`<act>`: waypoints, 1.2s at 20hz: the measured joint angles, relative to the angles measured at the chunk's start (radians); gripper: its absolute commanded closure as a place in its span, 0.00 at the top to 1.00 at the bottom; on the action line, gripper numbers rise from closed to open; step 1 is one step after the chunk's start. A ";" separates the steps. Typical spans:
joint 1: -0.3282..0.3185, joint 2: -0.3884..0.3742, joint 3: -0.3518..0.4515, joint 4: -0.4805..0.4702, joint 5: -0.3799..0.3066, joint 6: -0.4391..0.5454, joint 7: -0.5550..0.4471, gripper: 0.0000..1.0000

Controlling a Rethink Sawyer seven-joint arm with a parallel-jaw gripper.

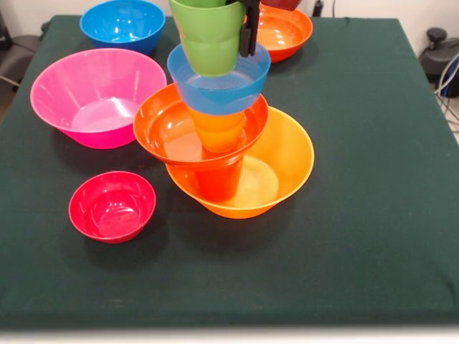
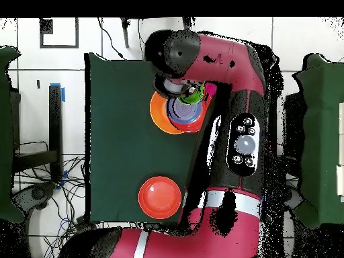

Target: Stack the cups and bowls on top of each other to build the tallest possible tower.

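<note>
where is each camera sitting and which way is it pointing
Front view: across the table from the robot, angled down at the tower; only the dark gripper beside the green cup shows.
Overhead view: above the table, looking straight down; the red and black arm covers much of the dark tabletop.
Shared: the tower's wide orange bowl, the green cup, and a separate red-orange bowl.

No text, label, brand, number or sign is legible anywhere.
</note>
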 measured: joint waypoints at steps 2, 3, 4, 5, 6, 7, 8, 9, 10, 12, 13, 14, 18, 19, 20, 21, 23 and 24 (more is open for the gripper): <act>0.000 0.000 0.000 0.000 0.000 0.000 0.000 0.00; 0.000 0.000 0.000 0.000 0.000 0.000 0.000 0.00; 0.000 0.001 0.000 0.000 0.000 0.000 0.000 0.00; 0.000 0.001 0.000 0.000 0.000 0.000 0.000 0.00; 0.000 0.001 0.000 0.000 0.000 0.000 0.000 0.00; 0.000 0.001 0.000 0.000 0.000 -0.001 0.000 0.00; 0.000 0.002 0.000 0.000 0.000 -0.003 0.000 0.00; 0.000 0.003 0.000 0.000 0.000 -0.007 0.000 0.00; 0.000 0.004 0.000 0.000 0.000 -0.010 0.000 0.00; 0.000 0.005 0.000 0.000 0.000 -0.016 0.000 0.00; 0.000 0.006 0.000 0.000 0.000 -0.018 0.000 0.00; 0.000 0.008 0.000 0.001 0.000 -0.022 0.000 0.00; 0.001 0.011 0.000 0.003 0.000 -0.024 0.000 0.00; 0.001 0.012 0.000 0.003 0.000 -0.024 0.000 0.00; 0.001 0.012 0.000 0.004 0.000 -0.024 0.000 0.00; 0.001 0.013 0.000 0.004 0.000 -0.025 0.000 0.00; 0.001 0.013 0.000 0.004 0.000 -0.024 0.000 0.00; 0.001 0.014 0.000 0.004 0.000 -0.024 0.000 0.00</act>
